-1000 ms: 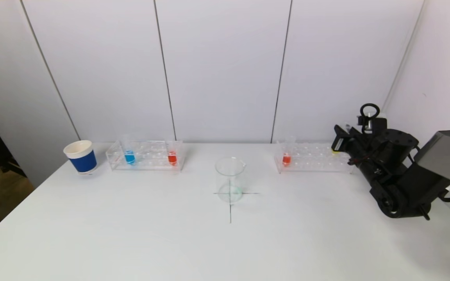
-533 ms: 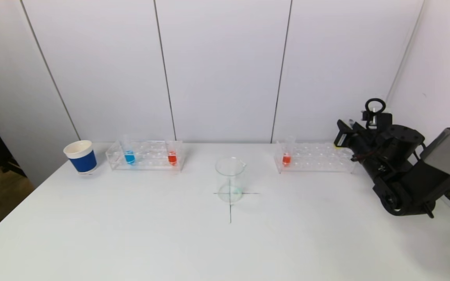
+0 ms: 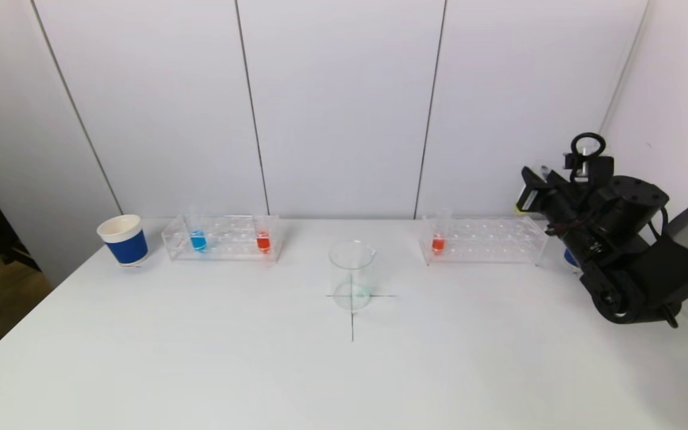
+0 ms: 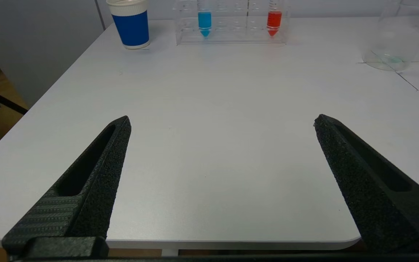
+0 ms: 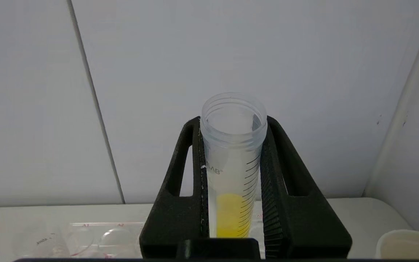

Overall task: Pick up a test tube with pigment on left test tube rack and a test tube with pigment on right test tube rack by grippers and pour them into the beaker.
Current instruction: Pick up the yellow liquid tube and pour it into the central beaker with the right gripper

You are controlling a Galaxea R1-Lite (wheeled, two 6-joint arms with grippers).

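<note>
The tube (image 5: 233, 163) in the right pincer (image 5: 231, 174) bears black graduation lines and lettering ending "LAB"; it is clear, open-mouthed, with yellow liquid at the bottom. The pincer is clamped on it, raised above the right rack's (image 3: 481, 240) far end. The left pincer (image 4: 220, 182) hangs spread apart over the white table (image 3: 260, 358). The beaker (image 3: 352, 275) stands mid-table.

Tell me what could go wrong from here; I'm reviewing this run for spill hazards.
1. The right end effector holds an uncapped yellow test tube upright; tilting it before reaching the beaker could spill pigment on the table.
2. The carry passes above the right rack and its red tube; travelling low might clip them.
</note>
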